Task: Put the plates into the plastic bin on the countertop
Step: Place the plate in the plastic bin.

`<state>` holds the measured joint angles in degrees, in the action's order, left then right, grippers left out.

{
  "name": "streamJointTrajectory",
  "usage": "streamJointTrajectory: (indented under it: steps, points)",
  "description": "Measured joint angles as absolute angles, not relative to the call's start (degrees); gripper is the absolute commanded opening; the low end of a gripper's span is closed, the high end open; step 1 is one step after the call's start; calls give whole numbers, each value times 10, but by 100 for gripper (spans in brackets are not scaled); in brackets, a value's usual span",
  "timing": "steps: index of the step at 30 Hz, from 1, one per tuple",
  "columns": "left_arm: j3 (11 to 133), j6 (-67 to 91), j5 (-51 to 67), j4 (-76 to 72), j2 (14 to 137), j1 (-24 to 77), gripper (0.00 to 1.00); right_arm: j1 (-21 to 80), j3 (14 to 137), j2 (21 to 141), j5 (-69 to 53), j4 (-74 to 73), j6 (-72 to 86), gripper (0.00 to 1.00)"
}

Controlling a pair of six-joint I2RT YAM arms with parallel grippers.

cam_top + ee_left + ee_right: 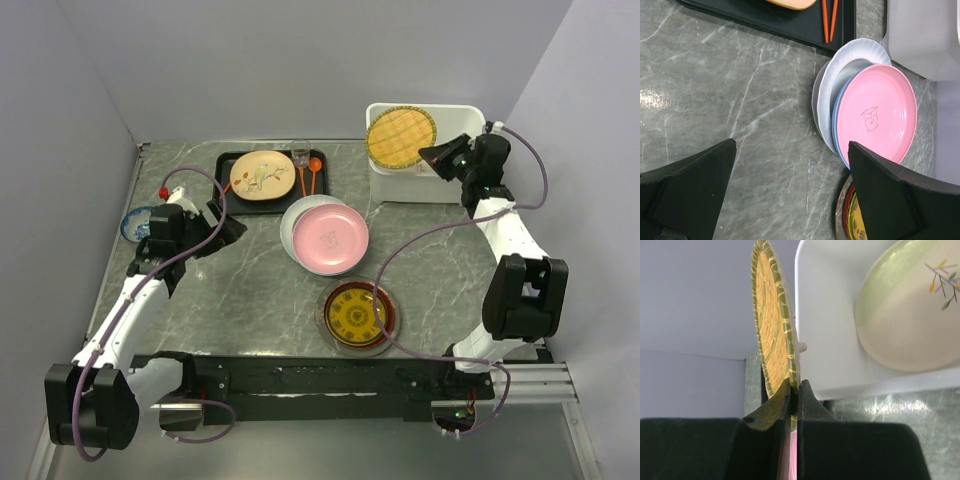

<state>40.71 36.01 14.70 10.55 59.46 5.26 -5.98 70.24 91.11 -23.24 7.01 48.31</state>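
The right gripper (794, 385) was clenched on the lower edge of a round lime-green and yellow lattice-patterned plate (401, 137), holding it tilted on edge over the left part of the deep white rectangular plastic bin (470, 112). Inside the bin a cream plate with a pale green rim and a leaf sprig (910, 315) leaned against the wall. The left gripper (791, 145) hung well to the left of the bin, over the grey-green marble-look countertop (250, 290), with its fingers spread apart and gripping nothing. Between it and the bin lay a pink round plate (330, 238) stacked on a white fluted plate (300, 212). Nearer the arm bases than the bin sat a dark red gold-patterned plate (355, 315).
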Motion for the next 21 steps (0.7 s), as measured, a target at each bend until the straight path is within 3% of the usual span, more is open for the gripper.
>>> streamJointTrajectory:
  steps: [21]
  points:
    - [407, 360, 149, 104, 596, 61, 99, -91, 733, 972, -197, 61, 483, 0]
